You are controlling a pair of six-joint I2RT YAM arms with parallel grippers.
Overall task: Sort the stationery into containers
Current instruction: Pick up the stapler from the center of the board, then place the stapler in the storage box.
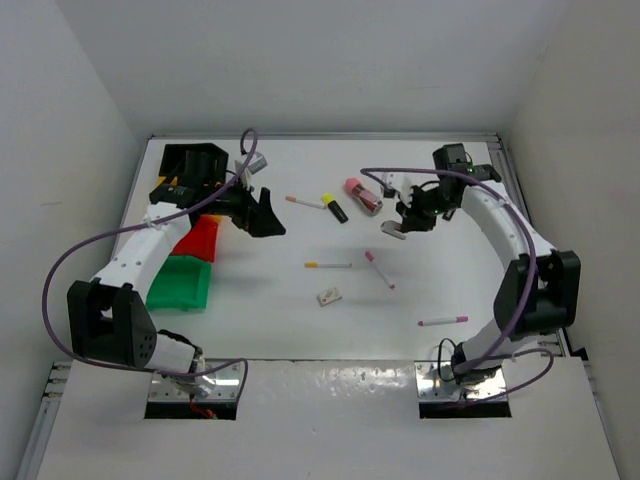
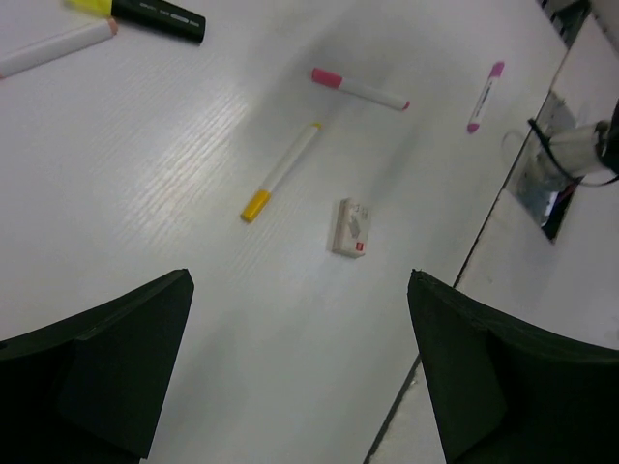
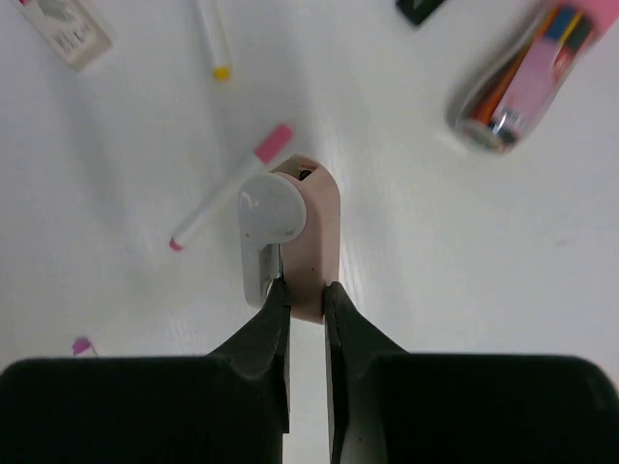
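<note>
My right gripper (image 3: 305,290) is shut on a small pale pink and white stationery piece (image 3: 309,227), seen from above as the piece (image 1: 392,228). Past it lie a pink-capped pen (image 3: 227,198), the pink-capped clear tube of coloured pencils and the beige eraser (image 3: 66,29). My left gripper (image 2: 300,280) stands wide open and holds nothing, next to the red bin (image 1: 203,238). In front of it lie a yellow-ended pen (image 2: 280,174), the eraser (image 2: 352,227) and two pink-ended pens (image 2: 360,90). The black bin (image 1: 195,165) and green bin (image 1: 181,283) stand at the left; the yellow bin (image 1: 170,187) barely shows.
A black marker with a yellow cap (image 1: 335,207) and an orange-ended pen (image 1: 305,202) lie mid-table. Another pink pen (image 1: 443,320) lies near the right arm's base. White walls close the table on three sides. Purple cables loop over both arms.
</note>
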